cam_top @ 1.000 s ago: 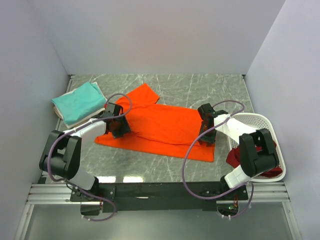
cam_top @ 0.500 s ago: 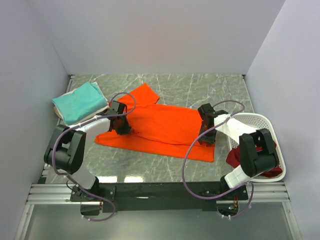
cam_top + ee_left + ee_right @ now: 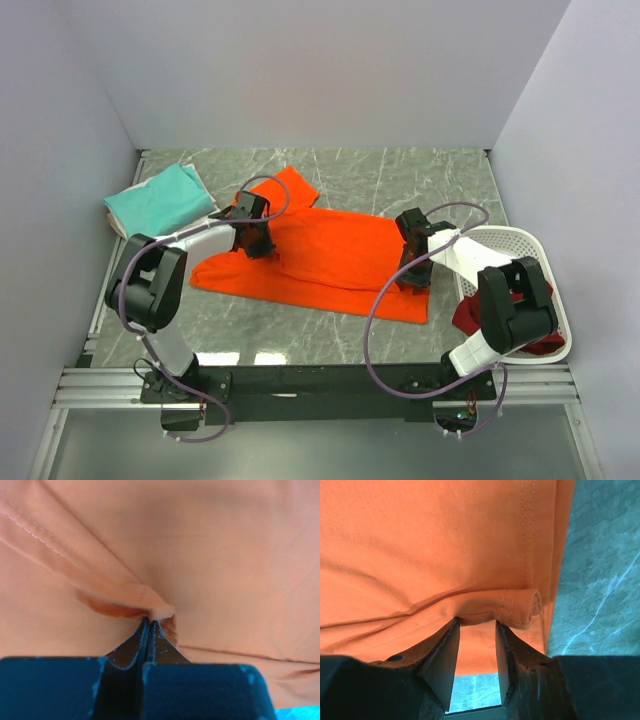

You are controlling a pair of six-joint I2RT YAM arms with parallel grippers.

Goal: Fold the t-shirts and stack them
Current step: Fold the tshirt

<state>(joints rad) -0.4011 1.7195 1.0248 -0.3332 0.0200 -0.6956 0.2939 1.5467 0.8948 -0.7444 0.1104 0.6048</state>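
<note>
A bright orange t-shirt (image 3: 330,250) lies spread flat across the middle of the table. My left gripper (image 3: 255,237) sits on its left part, below the sleeve. In the left wrist view, that gripper (image 3: 150,620) is shut on a small pinched ridge of the orange t-shirt (image 3: 225,555). At the shirt's right edge, my right gripper (image 3: 412,272) rests on the cloth. Its jaws (image 3: 476,622) stand apart, tips against a rolled fold of the stitched hem (image 3: 520,607), with nothing clamped between them.
A folded teal t-shirt (image 3: 160,200) lies on a cream one (image 3: 165,238) at the back left. A white perforated basket (image 3: 540,250) at the right edge holds dark red t-shirts (image 3: 470,315). Grey walls close the table on three sides.
My left gripper has slid right and farther back over the orange shirt and has closed on a fold of it. The right arm has not moved.
</note>
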